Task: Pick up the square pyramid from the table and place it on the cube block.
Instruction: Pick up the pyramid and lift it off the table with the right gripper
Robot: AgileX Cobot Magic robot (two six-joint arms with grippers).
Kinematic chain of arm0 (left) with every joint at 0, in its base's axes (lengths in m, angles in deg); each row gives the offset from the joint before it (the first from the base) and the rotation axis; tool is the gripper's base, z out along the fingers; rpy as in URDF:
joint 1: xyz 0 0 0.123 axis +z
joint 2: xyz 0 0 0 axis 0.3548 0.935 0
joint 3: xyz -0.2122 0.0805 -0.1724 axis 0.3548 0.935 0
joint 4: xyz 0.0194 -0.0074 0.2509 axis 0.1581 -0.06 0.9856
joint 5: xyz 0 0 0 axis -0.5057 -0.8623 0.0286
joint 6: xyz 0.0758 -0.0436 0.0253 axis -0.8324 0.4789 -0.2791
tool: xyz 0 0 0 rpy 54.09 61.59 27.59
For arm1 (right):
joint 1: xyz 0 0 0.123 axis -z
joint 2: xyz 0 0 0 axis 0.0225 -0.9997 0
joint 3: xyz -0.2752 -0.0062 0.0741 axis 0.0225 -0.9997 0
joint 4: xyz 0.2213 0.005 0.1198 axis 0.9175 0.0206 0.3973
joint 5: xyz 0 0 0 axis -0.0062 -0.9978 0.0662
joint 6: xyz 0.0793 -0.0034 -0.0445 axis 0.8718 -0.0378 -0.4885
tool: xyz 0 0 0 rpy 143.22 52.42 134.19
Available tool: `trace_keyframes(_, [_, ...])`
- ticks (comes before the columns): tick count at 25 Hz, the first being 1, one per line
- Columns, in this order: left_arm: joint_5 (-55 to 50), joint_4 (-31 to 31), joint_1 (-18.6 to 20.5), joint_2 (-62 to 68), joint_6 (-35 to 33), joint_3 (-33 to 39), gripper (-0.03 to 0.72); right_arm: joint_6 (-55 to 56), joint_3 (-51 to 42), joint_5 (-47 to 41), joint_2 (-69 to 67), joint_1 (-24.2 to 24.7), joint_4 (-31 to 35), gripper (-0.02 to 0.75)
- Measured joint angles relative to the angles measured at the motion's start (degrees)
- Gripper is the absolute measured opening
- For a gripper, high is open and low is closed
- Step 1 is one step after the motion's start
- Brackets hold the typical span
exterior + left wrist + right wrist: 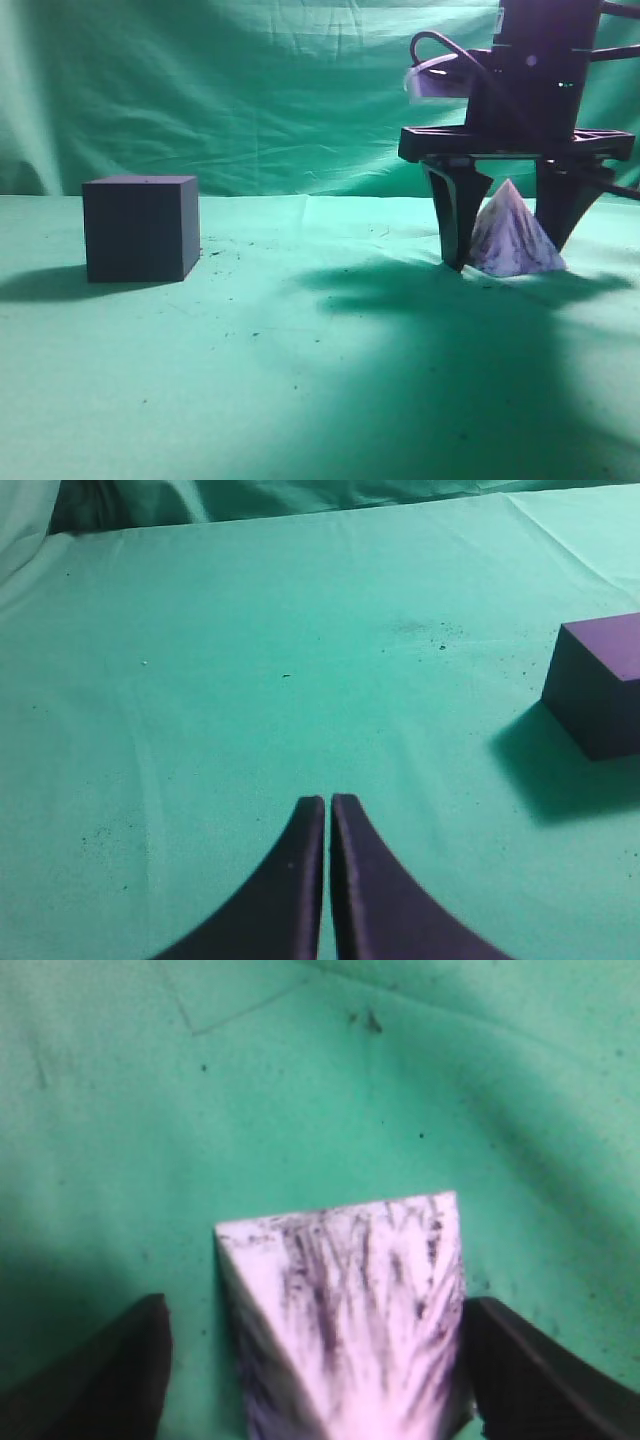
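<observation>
on table [300,400], r gripper [508,245] straddling pyramid [513,240]

At the upper right of the exterior view the right arm comes straight down, its dark wrist housing vertical with a cable looping off the left side. Below it the right gripper [508,255] points downward with its two dark fingers [455,225] spread wide, tips low near the bottom of their reach. In the right wrist view those fingers sit at the lower left and lower right corners, well apart. The left gripper [327,802] appears only in the left wrist view, at the bottom centre, its two curved dark fingers [290,880] pressed almost together with a thin slit between them.
</observation>
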Motion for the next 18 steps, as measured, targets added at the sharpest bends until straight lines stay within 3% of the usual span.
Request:
trace_keyframes(1, [0.00,0.00,0.00,0.00,0.00,0.00,0.000,0.00,0.15,0.08,-0.11,0.00,-0.10,0.537])
trace_keyframes(2, [0.00,0.00,0.00,0.00,0.00,0.00,0.000,0.00,0.26,0.08,-0.20,0.00,-0.08,0.450])
trace_keyframes(5, [0.00,0.00,0.00,0.00,0.00,0.00,0.000,-0.29,0.53,-0.27,-0.20,0.00,-0.73,0.365])
trace_keyframes(11, [0.00,0.00,0.00,0.00,0.00,0.00,0.000,0.06,0.96,-0.65,0.51,0.00,-0.82,0.380])
trace_keyframes(13, [0.00,0.00,0.00,0.00,0.00,0.00,0.000,0.58,1.96,-1.65,1.29,0.00,-0.70,0.321])
trace_keyframes(18, [0.00,0.00,0.00,0.00,0.00,0.00,0.000,-0.33,8.30,-6.39,4.92,0.09,-0.49,0.325])
